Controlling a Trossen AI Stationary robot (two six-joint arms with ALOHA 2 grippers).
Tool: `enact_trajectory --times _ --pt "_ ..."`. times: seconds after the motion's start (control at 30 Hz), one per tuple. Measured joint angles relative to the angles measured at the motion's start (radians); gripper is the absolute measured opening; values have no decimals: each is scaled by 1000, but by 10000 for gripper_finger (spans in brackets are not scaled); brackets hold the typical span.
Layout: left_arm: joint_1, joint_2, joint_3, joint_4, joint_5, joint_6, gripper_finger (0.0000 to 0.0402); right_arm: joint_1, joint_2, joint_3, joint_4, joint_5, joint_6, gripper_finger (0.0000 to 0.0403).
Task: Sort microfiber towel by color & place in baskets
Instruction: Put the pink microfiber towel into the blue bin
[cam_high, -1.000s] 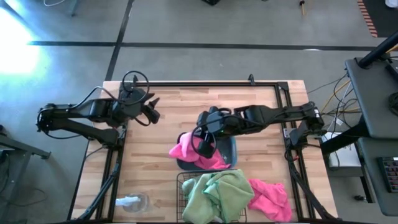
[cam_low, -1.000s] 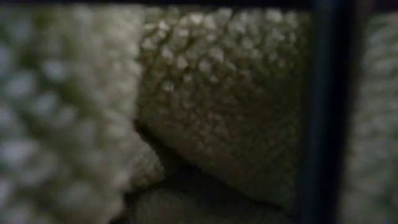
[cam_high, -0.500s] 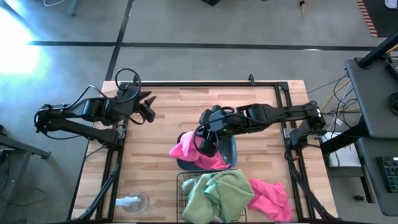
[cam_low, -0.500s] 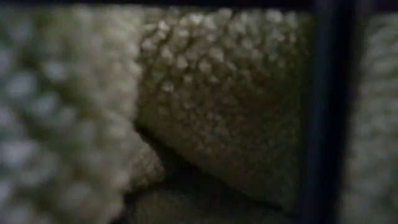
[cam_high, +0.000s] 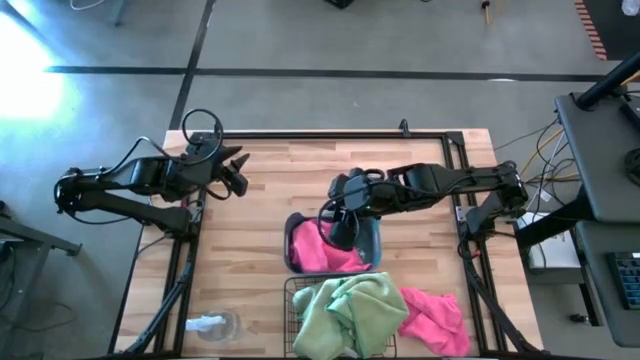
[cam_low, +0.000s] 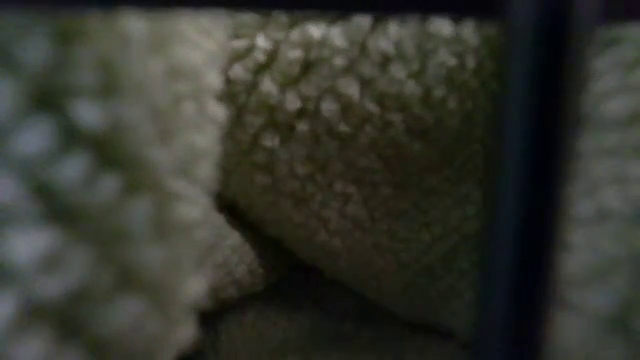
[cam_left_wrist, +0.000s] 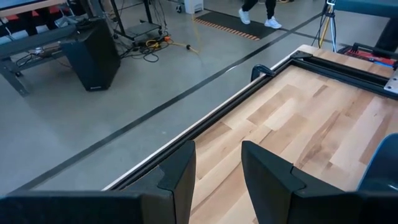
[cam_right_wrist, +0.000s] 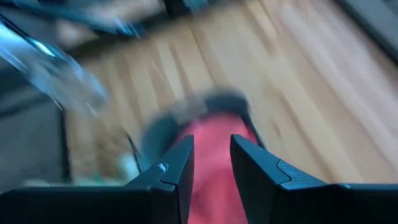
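1. Bright pink, a soft microfiber towel (cam_high: 322, 250) lies bunched inside the blue-grey rounded plastic bin (cam_high: 375, 240), which stands near the middle of the pale wooden table (cam_high: 280, 185); in the right wrist view the same pink cloth (cam_right_wrist: 211, 162) fills the bin's blurred rim (cam_right_wrist: 186, 115).
2. The right gripper (cam_high: 343, 232) hangs over that bin, just above the pink towel; its two dark fingers (cam_right_wrist: 177, 171) stand apart with a clear gap between them, and nothing is pinched in that gap.
3. The black wire-mesh basket (cam_high: 292, 300) sits at the table's near edge, just beside the bin, heaped with light sage green towels (cam_high: 350, 310) that spill over its rim.
4. A second pink towel (cam_high: 435, 318) lies loose on the table, touching the green heap on its right side.
5. The low view is filled by nubbly pale green cloth (cam_low: 350, 170) pressed close to the lens, crossed by a dark upright bar (cam_low: 520, 180).
6. The left gripper (cam_high: 240, 178) waits over the far left part of the table, well apart from the towels; its fingers (cam_left_wrist: 180, 177) are parted and hold nothing.
7. A small white-and-clear object (cam_high: 212, 325) rests at the near left corner.
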Motion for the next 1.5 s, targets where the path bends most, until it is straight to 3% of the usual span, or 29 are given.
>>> enact_trajectory --times 0.23,0.37,0.5,0.9,1.1,1.5 --pt "0 -25 0 -5 20 0 116 5 -1 -6 -585 -47 302 85" --pt "0 -44 0 -9 25 0 116 52 -63 -71 -470 -57 340 80" --pt "0 -77 0 -46 50 0 116 89 -110 -111 -580 -3 436 80" --pt "0 -187 0 -157 85 -15 116 187 -199 -393 -506 37 626 77" --pt "0 -277 0 -247 97 -72 116 255 -272 -596 -297 56 735 80" --pt "0 -398 0 -235 318 -74 116 372 -483 -1064 365 111 805 73"
